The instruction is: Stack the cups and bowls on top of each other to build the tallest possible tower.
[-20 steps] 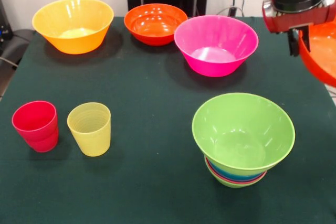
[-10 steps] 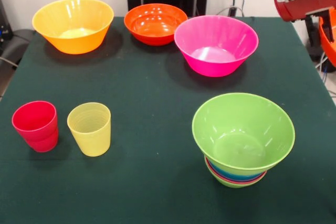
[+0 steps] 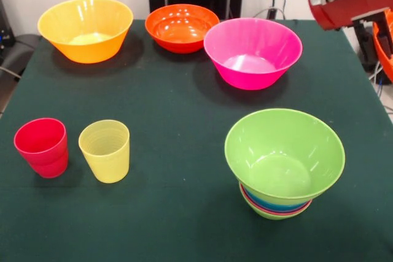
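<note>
Pincer hanging at the upper right edge, apparently gripping an orange bowl by its rim. Tower sitting on the surface, below and left of the pincer, green bowl topmost, mouth facing up.

Three glossy plastic bowls line the far edge: yellow-orange bowl left, small orange bowl middle, pink bowl right. The nested tower stands near right; the red ribbed tumbler sits just left of the translucent yellow tumbler, near left.
</note>
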`<state>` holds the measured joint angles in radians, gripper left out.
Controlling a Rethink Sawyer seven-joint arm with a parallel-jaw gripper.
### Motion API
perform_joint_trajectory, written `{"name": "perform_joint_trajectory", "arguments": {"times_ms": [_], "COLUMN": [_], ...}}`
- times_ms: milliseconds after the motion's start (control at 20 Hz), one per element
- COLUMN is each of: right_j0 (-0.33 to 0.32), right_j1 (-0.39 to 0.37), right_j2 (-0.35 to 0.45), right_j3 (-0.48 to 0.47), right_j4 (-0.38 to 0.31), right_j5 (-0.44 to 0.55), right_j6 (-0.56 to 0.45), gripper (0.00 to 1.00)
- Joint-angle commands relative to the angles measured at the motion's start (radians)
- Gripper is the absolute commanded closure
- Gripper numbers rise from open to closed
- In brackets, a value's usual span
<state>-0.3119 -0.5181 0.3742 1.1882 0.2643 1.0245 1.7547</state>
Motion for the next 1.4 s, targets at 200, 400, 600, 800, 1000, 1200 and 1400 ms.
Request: {"name": "perform_joint_trajectory", "arguments": {"times_ms": [200,400,600,800,1000,1200,1400], "right_j0": [-0.032,-0.035,-0.044,-0.042,-0.046,-0.051,-0.054], "right_j1": [0.126,0.144,0.140,0.183,0.209,0.231,0.260], "right_j2": [0.060,0.058,0.052,0.053,0.050,0.051,0.058], "right_j3": [-0.190,-0.236,-0.239,-0.320,-0.381,-0.425,-0.490], "right_j4": [-0.031,-0.039,-0.049,-0.068,-0.082,-0.095,-0.114], "right_j5": [0.178,0.206,0.217,0.260,0.305,0.333,0.373], "right_j6": [-0.014,-0.019,-0.036,-0.051,-0.064,-0.085,-0.104], "gripper": [1.00,1.00,1.00,1.00,1.00,1.00,1.00]}}
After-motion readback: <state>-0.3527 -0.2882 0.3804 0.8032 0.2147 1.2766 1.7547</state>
